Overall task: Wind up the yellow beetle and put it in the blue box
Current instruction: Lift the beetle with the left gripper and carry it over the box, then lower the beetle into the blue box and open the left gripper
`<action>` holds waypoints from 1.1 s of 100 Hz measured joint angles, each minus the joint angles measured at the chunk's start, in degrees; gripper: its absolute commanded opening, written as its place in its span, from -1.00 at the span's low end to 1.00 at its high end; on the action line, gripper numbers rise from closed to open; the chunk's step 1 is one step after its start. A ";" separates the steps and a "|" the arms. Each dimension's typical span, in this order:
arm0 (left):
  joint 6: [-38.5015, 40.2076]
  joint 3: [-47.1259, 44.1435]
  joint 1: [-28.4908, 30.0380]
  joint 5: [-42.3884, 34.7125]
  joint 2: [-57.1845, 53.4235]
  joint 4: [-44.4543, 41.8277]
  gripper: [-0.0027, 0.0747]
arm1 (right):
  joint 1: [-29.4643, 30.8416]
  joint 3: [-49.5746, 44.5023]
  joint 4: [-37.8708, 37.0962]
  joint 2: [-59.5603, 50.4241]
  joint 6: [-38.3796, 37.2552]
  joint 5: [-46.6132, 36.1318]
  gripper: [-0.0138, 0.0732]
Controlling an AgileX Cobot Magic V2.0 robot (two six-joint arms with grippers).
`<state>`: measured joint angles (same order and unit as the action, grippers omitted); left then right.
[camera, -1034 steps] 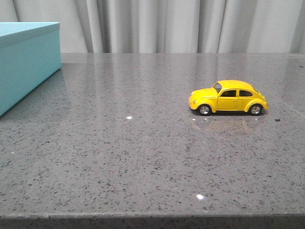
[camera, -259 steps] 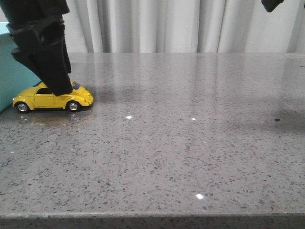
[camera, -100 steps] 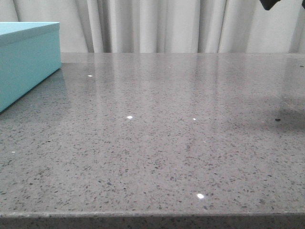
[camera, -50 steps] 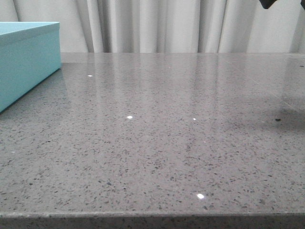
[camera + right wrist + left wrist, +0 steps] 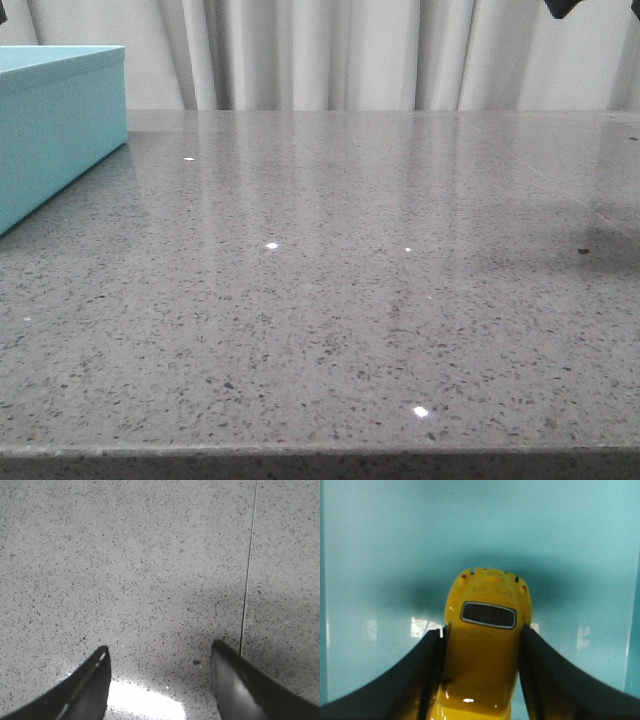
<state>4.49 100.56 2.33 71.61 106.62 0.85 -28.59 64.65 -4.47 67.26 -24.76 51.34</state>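
The beetle [image 5: 487,645] sits clamped between the fingers of our left gripper [image 5: 482,680], one finger on each flank, tail end pointing away from the wrist. Beyond the fingertips the left wrist view shows only turquoise with raised walls at its edges, which we read as the inside of the box [image 5: 380,540]; a dark shadow lies under the car, so we judge it suspended above the floor, not resting on it. A few seconds ago the beetle stood on the table [image 5: 330,300] beside the box under this gripper; it is now gone from the front view, where only the box's side [image 5: 60,130] appears at the left. The transfer is therefore nearly done, and lowering and release remain. Our right gripper [image 5: 160,680] is spread wide and empty, hanging over bare table.
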 measured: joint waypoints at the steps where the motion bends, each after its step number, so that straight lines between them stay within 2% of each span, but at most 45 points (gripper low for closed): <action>1: 0.00 0.00 0.00 0.00 0.11 0.16 -0.24 | 0.00 0.00 0.00 0.00 0.00 0.00 0.34; 9: 0.00 0.00 0.00 0.00 0.10 0.76 0.05 | 0.00 0.00 0.00 0.00 0.00 0.00 0.34; 21: 0.00 0.00 0.00 -0.13 0.10 0.99 0.33 | 0.00 0.00 0.00 0.00 0.00 0.00 0.34; 54: -0.24 0.12 0.00 -0.26 -0.56 1.45 0.35 | 0.00 -0.10 0.00 -0.19 1.02 -0.17 0.34; 74: -2.05 0.44 0.00 -0.39 -7.31 1.79 0.34 | 0.00 -3.08 -0.40 -4.49 1.96 -5.18 0.34; 82: -2.32 0.44 0.00 -1.16 -11.59 2.01 0.24 | 0.00 -5.06 -1.47 -7.49 2.06 -7.78 0.27; 87: -2.45 0.44 0.00 -1.97 -14.09 2.01 0.10 | 0.00 -6.33 -2.16 -9.34 2.08 -9.09 0.17; 110: -3.53 0.44 0.00 -3.72 -24.59 3.02 -0.58 | 0.00 -13.08 -4.58 -18.19 2.19 -15.43 -0.52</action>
<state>0.97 101.01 2.33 67.89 82.03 3.88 -28.59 51.58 -9.05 49.08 -22.57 35.91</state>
